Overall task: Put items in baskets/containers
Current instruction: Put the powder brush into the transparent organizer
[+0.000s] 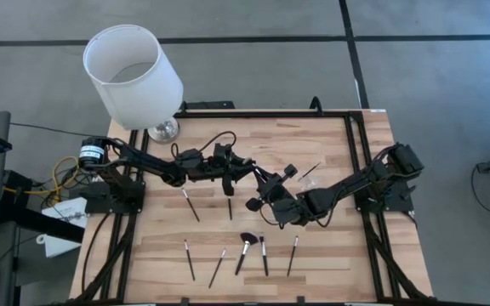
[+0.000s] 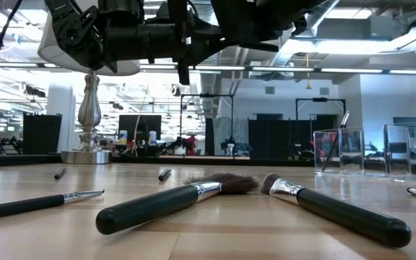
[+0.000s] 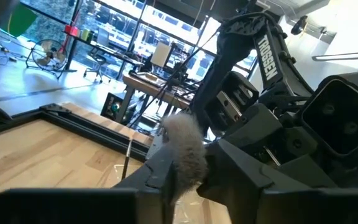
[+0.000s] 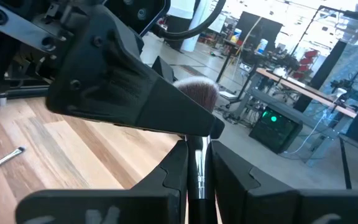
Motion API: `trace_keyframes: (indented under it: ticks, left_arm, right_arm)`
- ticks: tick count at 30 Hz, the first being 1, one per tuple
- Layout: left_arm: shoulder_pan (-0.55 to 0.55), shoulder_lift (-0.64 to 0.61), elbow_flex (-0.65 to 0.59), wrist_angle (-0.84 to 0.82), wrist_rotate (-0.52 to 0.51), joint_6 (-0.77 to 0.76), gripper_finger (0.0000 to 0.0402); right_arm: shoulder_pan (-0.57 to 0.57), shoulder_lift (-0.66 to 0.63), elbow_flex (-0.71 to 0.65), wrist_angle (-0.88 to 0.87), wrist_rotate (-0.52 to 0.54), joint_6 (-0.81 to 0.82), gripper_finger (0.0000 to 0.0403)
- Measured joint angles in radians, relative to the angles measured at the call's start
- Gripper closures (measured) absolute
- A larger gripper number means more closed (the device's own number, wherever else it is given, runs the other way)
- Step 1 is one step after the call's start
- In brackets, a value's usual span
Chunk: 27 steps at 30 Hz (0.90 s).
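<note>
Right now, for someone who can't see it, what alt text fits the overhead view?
Two dark robot arms meet over the middle of a wooden table, the left gripper and right gripper close together. Black brushes lie scattered below them, and a white lampshade stands at the table's far left corner.

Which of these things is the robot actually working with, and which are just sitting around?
Part of the job:
- held brush, gripped by the right gripper, with the left gripper meeting it
- loose brushes on the table
- clear container

Just lying about:
- white-shaded lamp
- yellow cables beside the table
</note>
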Motion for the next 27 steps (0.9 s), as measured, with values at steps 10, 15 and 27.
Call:
trace_keyframes:
  ticks: [10, 15, 27]
  left_arm:
    - [0.000, -0.002, 0.000, 0.005, 0.005, 0.026, 0.0366]
    - [-0.001, -0.002, 0.000, 0.000, 0.006, 0.026, 0.0355]
    - [-0.009, -0.002, 0.004, -0.006, -0.024, 0.024, 0.0361]
  right_arm:
    - [-0.001, 0.000, 0.000, -0.003, -0.002, 0.000, 0.0322]
    - [0.012, 0.000, 0.000, -0.006, 0.031, -0.051, 0.0277]
    - [0.263, -0.129, 0.091, -0.002, 0.335, -0.382, 0.0194]
